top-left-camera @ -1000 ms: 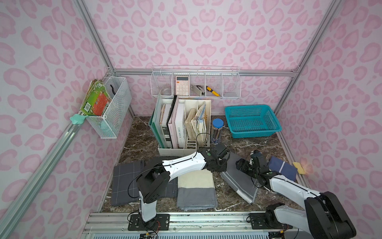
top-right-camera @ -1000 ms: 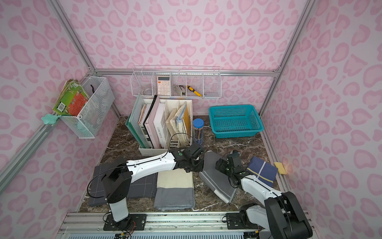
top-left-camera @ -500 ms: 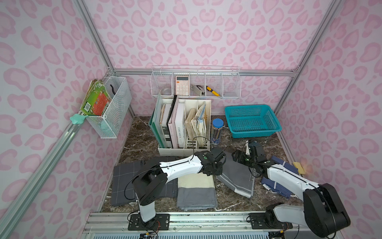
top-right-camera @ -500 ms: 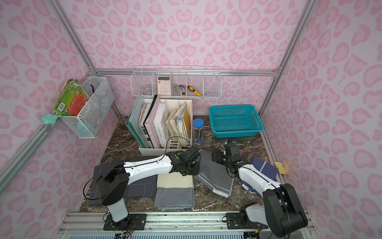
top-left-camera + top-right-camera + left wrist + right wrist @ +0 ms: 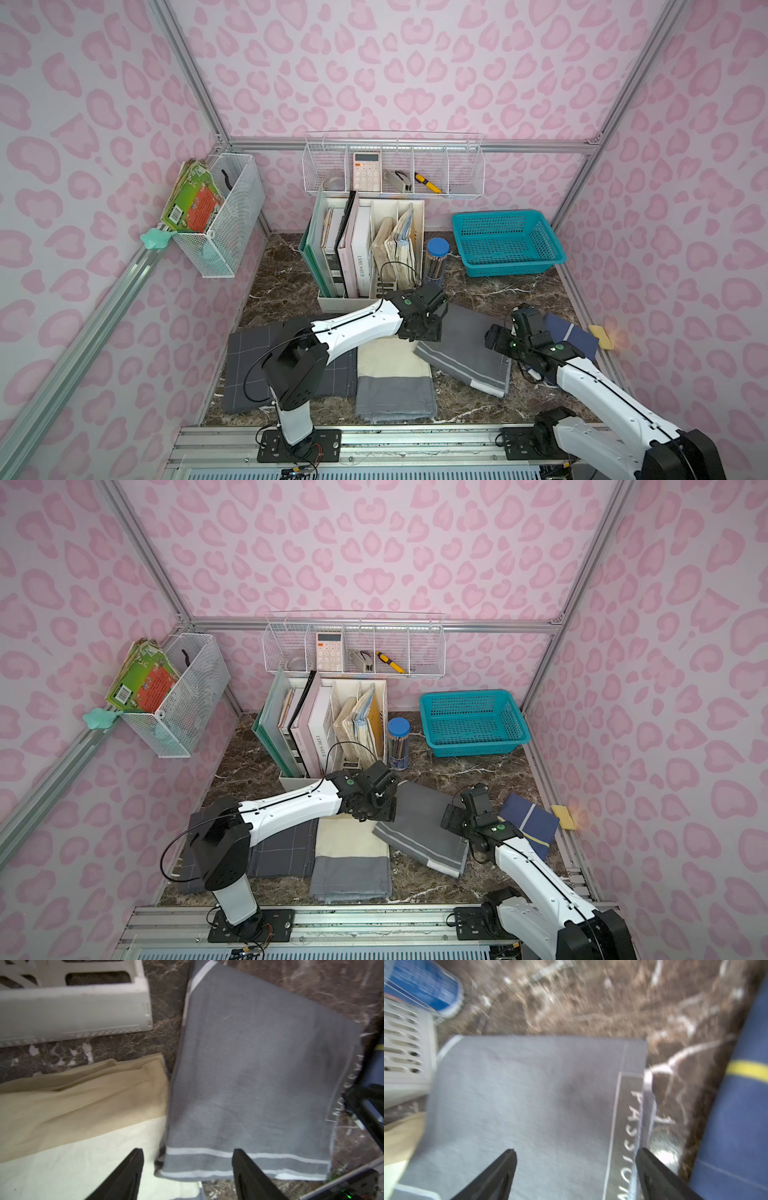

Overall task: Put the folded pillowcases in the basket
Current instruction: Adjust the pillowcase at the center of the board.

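The left jaws, clamped a second ago, are spreading wide over the white-striped corner of the grey woven pillowcase (image 5: pixel 465 349). The right jaws are gaping, holding nothing. The pillowcase is lying flat on the marble bench (image 5: pixel 519 291), well apart from the teal lattice basket (image 5: pixel 511 266).

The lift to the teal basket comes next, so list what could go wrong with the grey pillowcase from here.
1. The open left gripper straddles a corner of the grey pillowcase and the cream cloth; closing may pinch both.
2. The open right gripper sits over a layered edge; a top-layer grab could unfold it.
3. The pencil jar stands near the path to the basket and might be knocked.
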You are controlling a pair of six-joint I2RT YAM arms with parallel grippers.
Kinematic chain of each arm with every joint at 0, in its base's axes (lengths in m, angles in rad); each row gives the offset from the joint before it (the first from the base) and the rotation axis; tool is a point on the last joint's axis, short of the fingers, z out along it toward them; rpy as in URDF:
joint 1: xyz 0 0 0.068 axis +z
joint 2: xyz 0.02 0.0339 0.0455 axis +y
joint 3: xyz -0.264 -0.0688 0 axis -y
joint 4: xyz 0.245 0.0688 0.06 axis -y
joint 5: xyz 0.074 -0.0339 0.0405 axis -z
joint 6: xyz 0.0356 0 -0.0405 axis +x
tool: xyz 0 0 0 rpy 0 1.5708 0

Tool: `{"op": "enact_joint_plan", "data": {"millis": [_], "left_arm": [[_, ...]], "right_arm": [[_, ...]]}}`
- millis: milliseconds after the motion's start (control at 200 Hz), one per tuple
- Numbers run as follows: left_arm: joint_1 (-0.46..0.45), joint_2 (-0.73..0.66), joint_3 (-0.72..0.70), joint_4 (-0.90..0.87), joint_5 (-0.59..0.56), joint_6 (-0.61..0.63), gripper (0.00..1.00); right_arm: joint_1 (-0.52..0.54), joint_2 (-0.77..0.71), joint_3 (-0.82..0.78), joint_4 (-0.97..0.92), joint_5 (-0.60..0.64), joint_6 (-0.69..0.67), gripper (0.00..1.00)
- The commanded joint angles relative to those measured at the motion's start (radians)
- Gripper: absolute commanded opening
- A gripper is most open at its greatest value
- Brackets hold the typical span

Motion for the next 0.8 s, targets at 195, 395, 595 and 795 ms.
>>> {"op": "enact_joint_plan", "data": {"millis": [195,395,595,795], "left_arm": [[0.024,0.112,0.078,-0.048,0.045,0.020,0.77],[0.022,0.158,0.083,-0.036,0.104,0.014,0.69],[-0.009,0.158,0.084,-0.026,0.154,0.017,0.53],[-0.062,0.109,0.065,-0.028,0.168,0.001,0.36]], "right_arm": [[0.030,-0.003,-0.055,-0.049,0.036,0.123,0.88],[0.037,0.020,-0.115,0.041,0.012,0.142,0.84],[-0.005,0.095,-0.116,0.164,-0.010,0.089,0.71],[-0.119,0.164,-0.033,0.227,-0.076,-0.034,0.63]]}}
